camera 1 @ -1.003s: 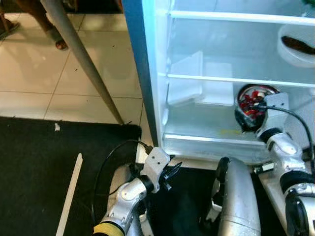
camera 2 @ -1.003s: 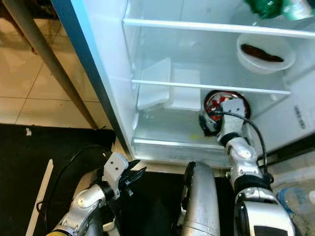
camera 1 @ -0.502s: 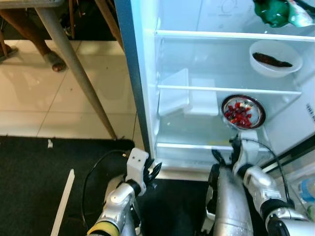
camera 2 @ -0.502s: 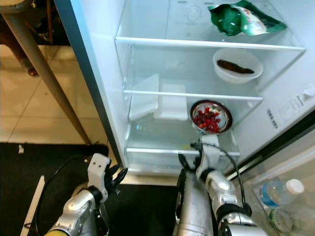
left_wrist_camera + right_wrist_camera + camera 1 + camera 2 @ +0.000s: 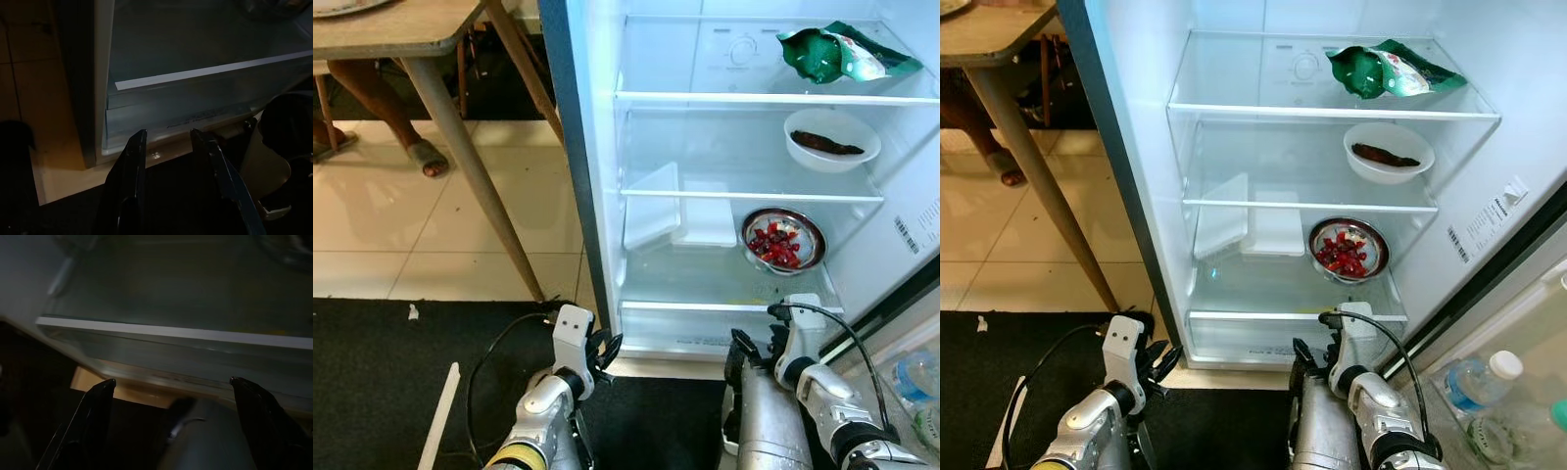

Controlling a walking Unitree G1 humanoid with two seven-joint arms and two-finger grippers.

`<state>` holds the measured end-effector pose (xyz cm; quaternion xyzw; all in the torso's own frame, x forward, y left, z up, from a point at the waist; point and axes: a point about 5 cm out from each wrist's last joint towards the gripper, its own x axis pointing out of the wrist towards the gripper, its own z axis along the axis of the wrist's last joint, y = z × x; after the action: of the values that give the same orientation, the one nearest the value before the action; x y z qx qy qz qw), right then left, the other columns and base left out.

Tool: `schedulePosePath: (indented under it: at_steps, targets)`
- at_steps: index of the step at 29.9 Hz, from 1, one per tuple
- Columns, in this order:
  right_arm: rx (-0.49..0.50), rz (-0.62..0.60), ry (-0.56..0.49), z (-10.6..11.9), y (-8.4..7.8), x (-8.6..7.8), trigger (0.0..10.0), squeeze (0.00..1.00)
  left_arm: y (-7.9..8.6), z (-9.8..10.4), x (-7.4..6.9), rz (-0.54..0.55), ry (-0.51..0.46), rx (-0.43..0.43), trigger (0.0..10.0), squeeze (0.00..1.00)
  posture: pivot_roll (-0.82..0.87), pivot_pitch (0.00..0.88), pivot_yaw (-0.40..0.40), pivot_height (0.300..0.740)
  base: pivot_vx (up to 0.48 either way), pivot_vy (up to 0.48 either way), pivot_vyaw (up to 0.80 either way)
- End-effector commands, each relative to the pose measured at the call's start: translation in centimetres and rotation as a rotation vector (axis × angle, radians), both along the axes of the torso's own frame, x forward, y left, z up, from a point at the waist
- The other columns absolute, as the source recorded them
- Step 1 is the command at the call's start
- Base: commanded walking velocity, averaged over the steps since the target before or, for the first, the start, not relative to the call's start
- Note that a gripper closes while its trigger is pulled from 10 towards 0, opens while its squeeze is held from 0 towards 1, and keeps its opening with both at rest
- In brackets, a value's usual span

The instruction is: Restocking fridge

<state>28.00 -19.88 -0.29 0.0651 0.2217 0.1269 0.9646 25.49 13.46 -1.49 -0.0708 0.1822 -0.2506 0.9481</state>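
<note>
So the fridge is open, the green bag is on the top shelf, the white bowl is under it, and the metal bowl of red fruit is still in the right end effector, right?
Not quite. The metal bowl sits on the lower shelf, not in the right end effector, which is open and empty in front of the fridge's lower part, as the left eye view shows. The green bag is on the top shelf, with the white bowl under it.

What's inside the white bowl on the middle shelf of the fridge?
The round white bowl holds one dark, elongated piece of food, lying across it. What the food is cannot be told, and the bowl's bottom beneath it is hidden.
</note>
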Motion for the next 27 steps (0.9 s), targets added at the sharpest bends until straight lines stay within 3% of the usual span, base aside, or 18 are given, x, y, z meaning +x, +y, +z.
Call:
schedulePosePath:
  at_steps: [1,18,27]
  targets:
    - [0.005,0.002,0.032,-0.6,0.0,-0.6,10.0,0.00,0.1,-0.7,-0.7,-0.006,0.039,0.007,10.0,0.00,0.04,0.120,0.026,0.435,0.000,0.000,0.00]
    - [0.026,0.039,0.007,-0.2,0.7,-0.1,10.0,0.00,1.2,-2.5,-2.4,0.028,0.159,-0.005,10.0,0.00,0.03,0.120,0.029,0.520,0.000,0.000,0.00]
    - [0.024,0.045,0.008,-0.2,0.7,-0.2,10.0,0.00,1.3,-2.7,-2.7,0.032,0.174,-0.006,10.0,0.00,0.03,0.120,0.028,0.544,0.000,0.000,0.00]
